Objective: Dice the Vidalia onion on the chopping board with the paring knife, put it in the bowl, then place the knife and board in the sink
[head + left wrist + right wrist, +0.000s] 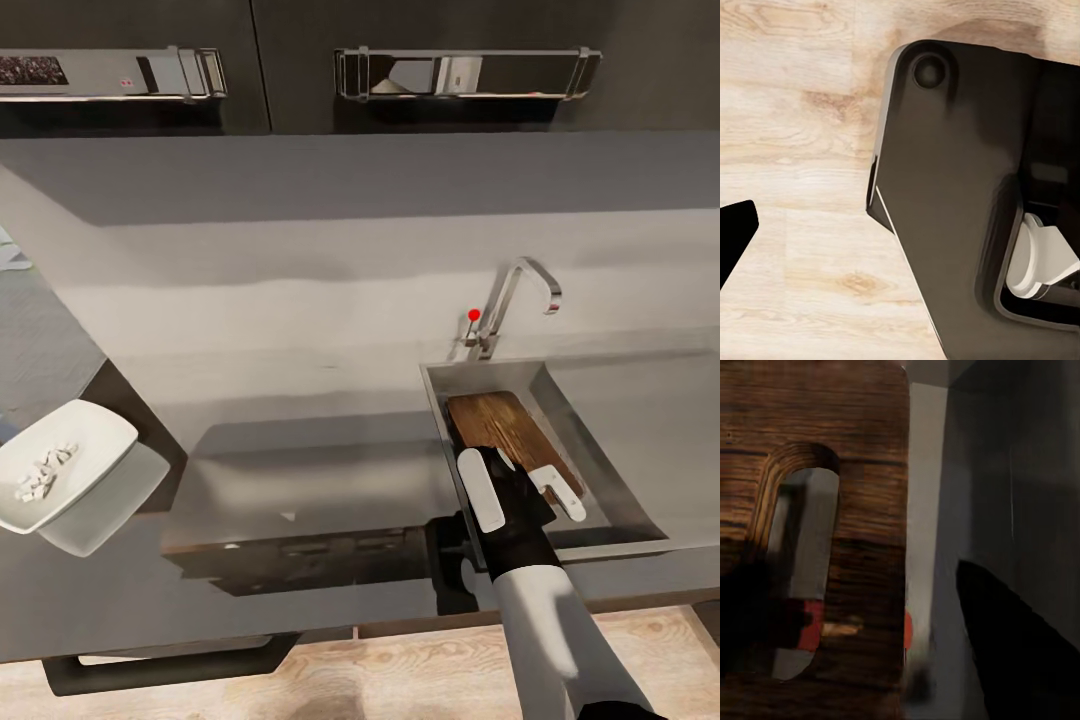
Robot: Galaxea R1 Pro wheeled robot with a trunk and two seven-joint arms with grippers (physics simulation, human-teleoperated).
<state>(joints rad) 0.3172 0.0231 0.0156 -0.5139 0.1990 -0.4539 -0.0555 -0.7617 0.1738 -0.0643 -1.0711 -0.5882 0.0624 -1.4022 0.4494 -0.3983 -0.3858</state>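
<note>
The brown dark-grained wooden chopping board (500, 425) lies in the grey steel sink (600, 440) at right. The right end effector (520, 490) hovers over its near end, fingers apart. This looks like the approach step; next, grasp the board.

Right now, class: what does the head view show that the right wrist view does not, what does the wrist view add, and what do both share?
Head view: the bowl holding white diced pieces, the tap with its red knob, the countertop, and the right tool open over the chopping board.
Right wrist view: the board's slot hole close up, with a red patch seen through it; what it belongs to is unclear.
Both: the chopping board lying in the sink.
</note>
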